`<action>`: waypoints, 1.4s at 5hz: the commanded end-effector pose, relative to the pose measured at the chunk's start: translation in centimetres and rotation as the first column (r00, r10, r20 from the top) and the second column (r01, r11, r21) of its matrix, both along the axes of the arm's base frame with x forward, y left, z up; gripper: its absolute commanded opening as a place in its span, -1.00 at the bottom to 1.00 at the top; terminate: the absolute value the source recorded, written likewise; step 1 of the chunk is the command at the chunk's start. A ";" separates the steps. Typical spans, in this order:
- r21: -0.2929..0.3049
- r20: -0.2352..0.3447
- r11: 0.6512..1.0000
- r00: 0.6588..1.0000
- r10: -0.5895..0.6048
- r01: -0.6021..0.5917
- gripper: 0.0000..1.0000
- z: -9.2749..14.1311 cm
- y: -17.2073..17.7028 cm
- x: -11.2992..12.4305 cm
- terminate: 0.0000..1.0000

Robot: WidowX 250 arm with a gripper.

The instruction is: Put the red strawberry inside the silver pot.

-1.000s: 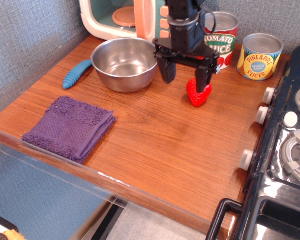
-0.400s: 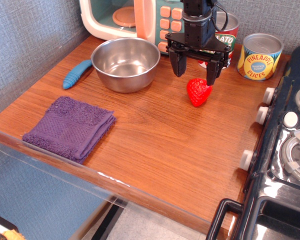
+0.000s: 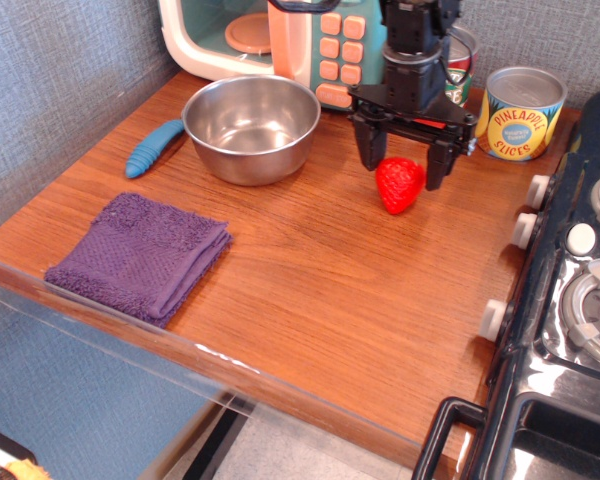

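The red strawberry point(image 3: 399, 185) lies on the wooden counter, right of the silver pot point(image 3: 251, 127). The pot stands empty at the back left of the counter. My black gripper point(image 3: 404, 164) is open and hangs just above and behind the strawberry, one finger on each side of its top. It holds nothing. The arm hides most of the tomato can behind it.
A pineapple slices can point(image 3: 520, 112) stands at the back right. A toy microwave point(image 3: 280, 35) stands behind the pot. A blue object point(image 3: 153, 147) lies left of the pot. A purple cloth point(image 3: 140, 254) lies front left. A black stove point(image 3: 570, 300) borders the right edge.
My gripper has moved to the right, from just right of the pot to above the strawberry. The strawberry and the pot have not moved.
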State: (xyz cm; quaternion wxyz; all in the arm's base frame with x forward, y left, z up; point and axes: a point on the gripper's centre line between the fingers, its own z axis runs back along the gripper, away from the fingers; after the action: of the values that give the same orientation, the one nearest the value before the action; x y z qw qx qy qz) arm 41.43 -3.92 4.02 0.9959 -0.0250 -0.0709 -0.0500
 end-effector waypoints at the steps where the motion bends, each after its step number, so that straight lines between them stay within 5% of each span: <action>1: 0.025 -0.040 1.000 0.999 0.012 -0.011 1.00 -0.9 -0.2 -0.1 -1.00; 2: 0.055 -0.071 0.998 0.997 0.020 -0.016 1.00 -1.9 0.3 -0.4 -1.00; 3: 0.060 -0.063 0.998 0.998 0.017 -0.013 -1.00 -2.0 0.4 -0.4 -1.00; 5: 0.013 0.017 1.000 1.000 -0.013 0.013 -1.00 1.8 0.5 -0.6 -1.00; 7: 0.022 0.132 0.992 0.983 0.124 -0.128 -1.00 8.5 7.5 -2.1 -1.00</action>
State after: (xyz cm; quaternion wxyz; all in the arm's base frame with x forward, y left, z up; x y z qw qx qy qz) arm 39.56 3.74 9.85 0.9944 -0.0015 -0.1047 0.0149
